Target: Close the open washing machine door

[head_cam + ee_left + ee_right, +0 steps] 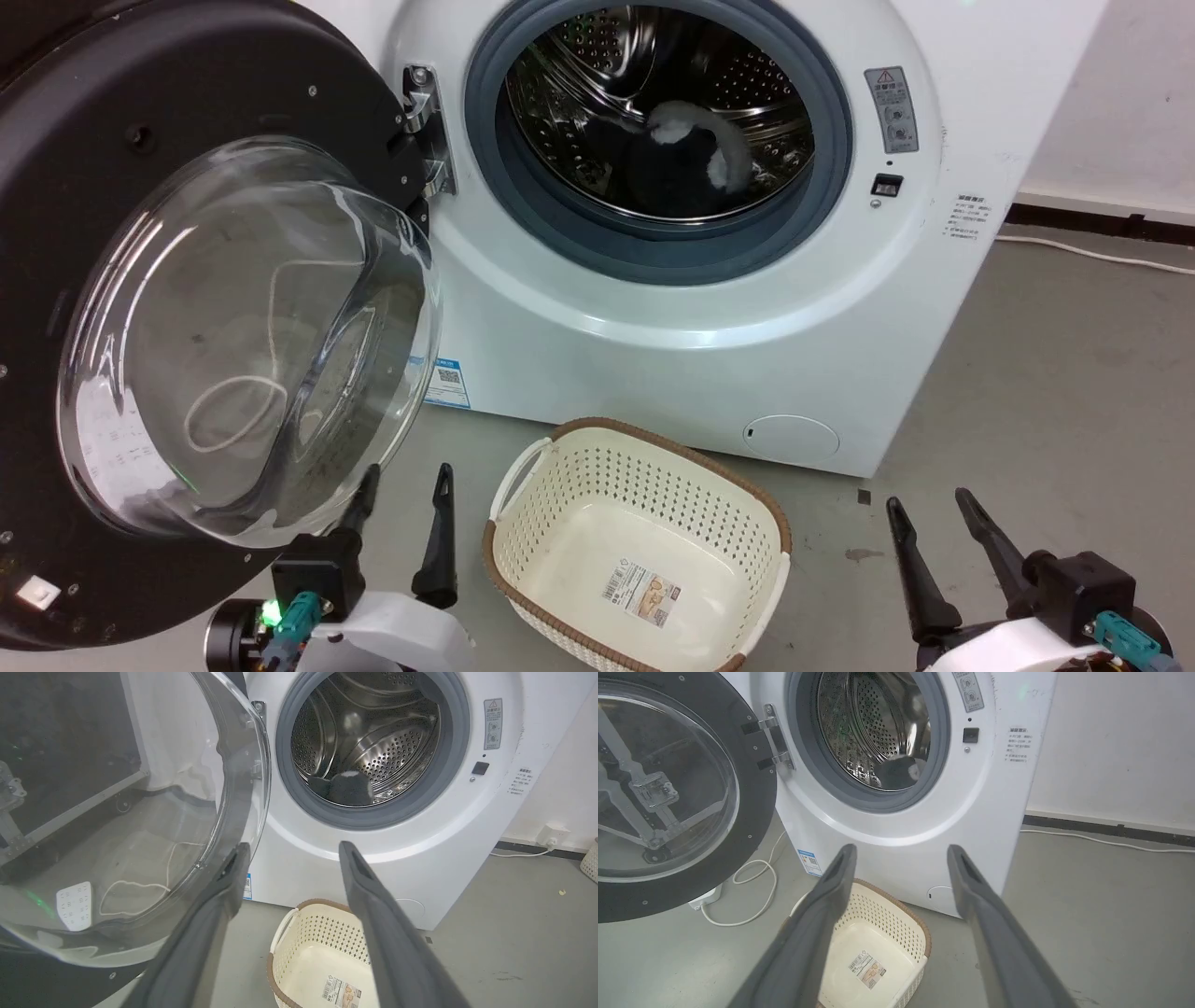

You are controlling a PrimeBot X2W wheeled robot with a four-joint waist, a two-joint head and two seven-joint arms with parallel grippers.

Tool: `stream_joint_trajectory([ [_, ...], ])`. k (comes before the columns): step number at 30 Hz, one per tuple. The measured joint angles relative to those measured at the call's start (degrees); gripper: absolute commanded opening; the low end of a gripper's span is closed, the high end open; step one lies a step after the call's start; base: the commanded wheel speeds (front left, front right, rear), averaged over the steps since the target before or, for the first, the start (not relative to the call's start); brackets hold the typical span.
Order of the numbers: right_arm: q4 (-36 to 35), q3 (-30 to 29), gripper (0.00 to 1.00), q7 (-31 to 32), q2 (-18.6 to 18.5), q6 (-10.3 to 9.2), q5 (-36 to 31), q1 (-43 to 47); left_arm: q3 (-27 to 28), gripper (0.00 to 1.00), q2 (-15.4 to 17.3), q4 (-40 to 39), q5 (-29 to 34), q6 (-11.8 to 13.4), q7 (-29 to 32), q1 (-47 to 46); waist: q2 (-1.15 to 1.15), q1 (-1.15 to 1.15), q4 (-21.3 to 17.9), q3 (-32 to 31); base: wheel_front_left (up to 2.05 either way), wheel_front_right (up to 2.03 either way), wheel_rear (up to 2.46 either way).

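Observation:
The white washing machine (pixel 653 355) stands ahead with its round port uncovered; dark and white laundry lies in the steel drum. Its door (pixel 121 187), black-rimmed with a bulging clear glass bowl (pixel 252 345), hangs wide open on a metal hinge (pixel 425 131) at the left. My left gripper (pixel 406 476) is open just below the glass bowl's lower edge, its left finger close to the glass. In the left wrist view the door (pixel 140 812) fills the left side beside the left gripper (pixel 289 847). My right gripper (pixel 929 499) is open at the lower right, clear of the machine (pixel 901 826). The door (pixel 752 812) and the right gripper (pixel 901 849) show in the right wrist view.
A cream perforated laundry basket (pixel 644 467) with a brown rim sits empty on the grey floor before the machine, between my grippers. A white cable (pixel 752 891) lies on the floor under the door. A wall and a cord (pixel 1083 250) run along the right.

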Motion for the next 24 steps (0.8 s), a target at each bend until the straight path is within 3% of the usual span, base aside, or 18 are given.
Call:
stream_joint_trajectory([
  [6, 0.4, 0.0, 1.00, -0.7, 0.0, 0.00, 1.2, 0.5, -0.3, 0.00, 0.0, -1.1, -1.5, -0.2, -0.7, 0.0, 0.00, 0.00, 0.4, 0.0, 0.00, 0.00, 0.00],
  [14, 1.0, -0.1, 1.00, -1.6, 0.0, -0.01, 2.7, 1.0, 3.3, 0.00, -0.1, -15.3, -1.9, -0.6, -1.7, -1.7, 0.00, 0.00, 2.7, 0.1, 0.00, 0.00, 0.00],
  [19, 1.6, 0.0, 1.00, -2.2, 0.0, -0.01, 3.3, 1.1, 9.7, 0.00, -0.1, -23.6, -3.9, 2.6, -2.4, -3.9, 0.00, 0.00, 4.9, 0.1, 0.00, 0.00, 0.00],
  [24, 2.0, -0.1, 1.00, -2.9, 0.0, -0.01, 3.9, 1.1, 19.4, 0.00, -0.1, -26.3, -8.2, 6.3, -2.9, -5.4, 0.00, 0.00, 7.5, 0.0, 0.00, 0.00, 0.00],
])
